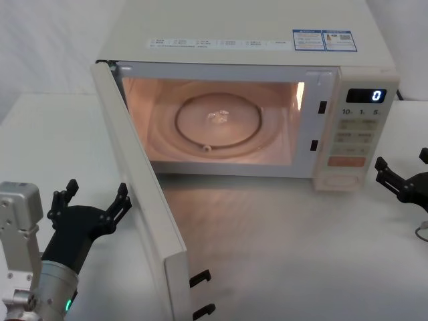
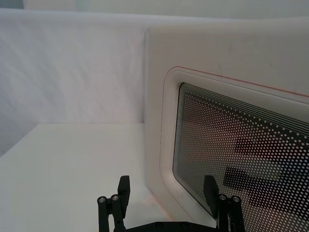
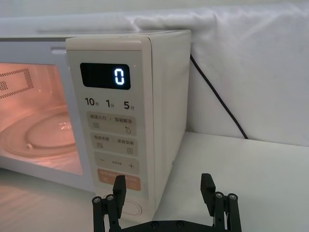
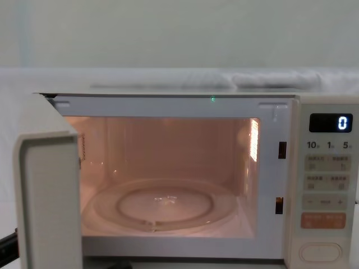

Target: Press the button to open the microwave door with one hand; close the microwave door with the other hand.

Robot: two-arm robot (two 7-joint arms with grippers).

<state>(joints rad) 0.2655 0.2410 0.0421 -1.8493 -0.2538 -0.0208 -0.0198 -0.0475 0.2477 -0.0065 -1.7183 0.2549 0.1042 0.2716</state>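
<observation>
Head view: door (image 1: 144, 200) swung wide, cavity lit; closing step in hand. My left gripper (image 1: 93, 204), fingers spread, hovers just outside the door. Next: push it shut; right gripper (image 1: 401, 179), spread, idles near the button (image 1: 340, 179).

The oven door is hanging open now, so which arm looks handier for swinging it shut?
Left, probably. The left gripper sits open just outside the open microwave door, facing its window. The right gripper waits by the button side.

Spread left gripper (image 2: 166, 186) fingers (image 2: 124, 186) just before the microwave door (image 2: 231, 96) with its dotted window (image 2: 241, 145), above the white surface (image 2: 72, 164).
</observation>
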